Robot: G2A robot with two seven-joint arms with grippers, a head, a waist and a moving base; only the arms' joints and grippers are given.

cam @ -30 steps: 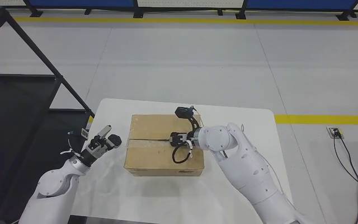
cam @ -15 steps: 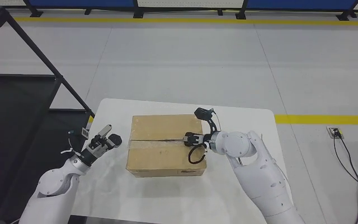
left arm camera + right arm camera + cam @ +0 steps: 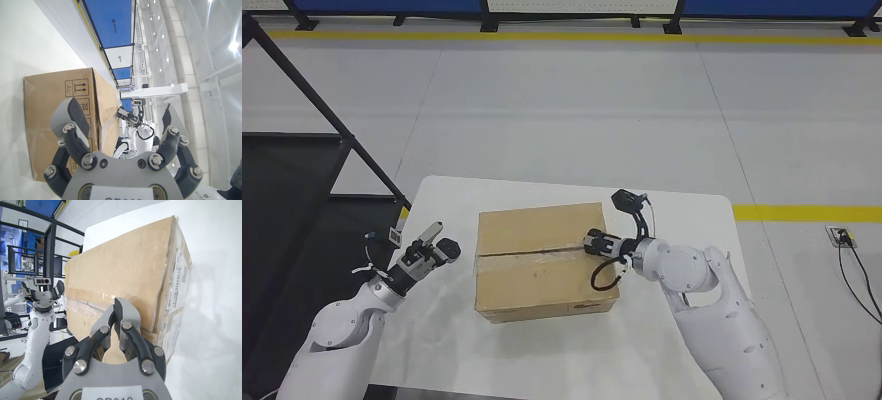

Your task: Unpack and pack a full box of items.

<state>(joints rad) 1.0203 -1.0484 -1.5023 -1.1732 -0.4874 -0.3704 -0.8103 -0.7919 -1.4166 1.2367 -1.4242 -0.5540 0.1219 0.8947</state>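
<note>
– Two grippers and one box: where does each stand?
– The cardboard box (image 3: 542, 262) sits closed at the middle of the white table (image 3: 687, 215), a little askew to the table's edges. The left gripper (image 3: 435, 248) hangs at the box's 9 o'clock, apart from the side wall, with a strip of bare table between them.
– How wide is it?
– Spread wide. In the left wrist view its two pads (image 3: 78, 113) stand far apart and nothing lies between them.
– And the right one?
– The right gripper (image 3: 591, 243) is at the box's 3 o'clock edge, right where the clear tape (image 3: 532, 252) runs along the top seam. Its fingertips (image 3: 118, 309) are pressed together over the box top (image 3: 117, 266). I see nothing pinched between them, though I cannot tell whether they touch the tape.
– What about the box edges?
– The tape looks wrinkled near the seam's end on the right. A white label (image 3: 177, 279) sits on the side wall just around that corner.
– Any room to move?
– Bare table shows on every side. The band at 12 o'clock is narrow, and those at 6 and 3 o'clock are wider. At 9 to 10 o'clock a black frame (image 3: 362, 160) slants down close to the table's far left corner.
</note>
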